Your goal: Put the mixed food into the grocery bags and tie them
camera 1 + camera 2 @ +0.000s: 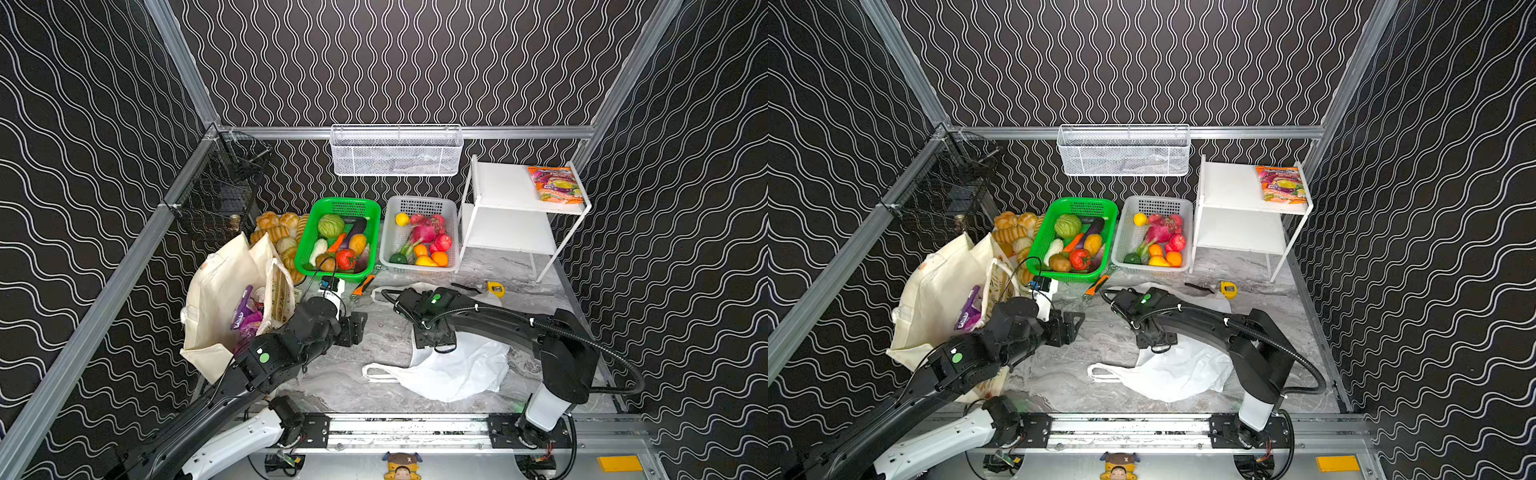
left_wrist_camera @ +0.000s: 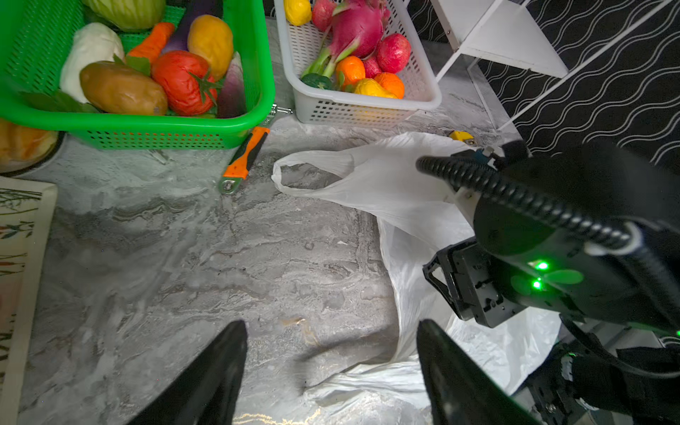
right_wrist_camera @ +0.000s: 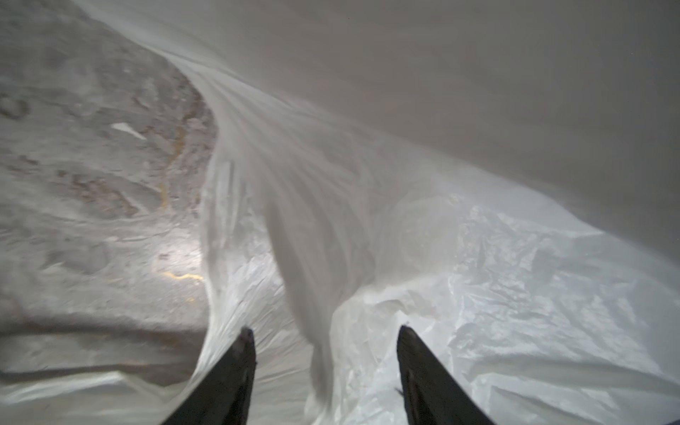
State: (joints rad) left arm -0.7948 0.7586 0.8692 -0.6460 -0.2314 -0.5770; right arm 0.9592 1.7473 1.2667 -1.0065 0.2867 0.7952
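A: Top views first. How far along?
B: The tote (image 1: 216, 291) stands at the left, untied, holding purple packets (image 1: 246, 321) and a can (image 1: 260, 296). The plastic bag (image 1: 457, 370) lies limp on the surface (image 1: 374, 353), seemingly empty.
A: Left wrist?
B: Left jaws spread over bare surface. The vegetables (image 2: 180, 81) sit in the green basket (image 2: 147, 136).
A: Right wrist?
B: Right jaws spread astride a bag fold, pinching nothing. I'd judge that filling and both knots remain.
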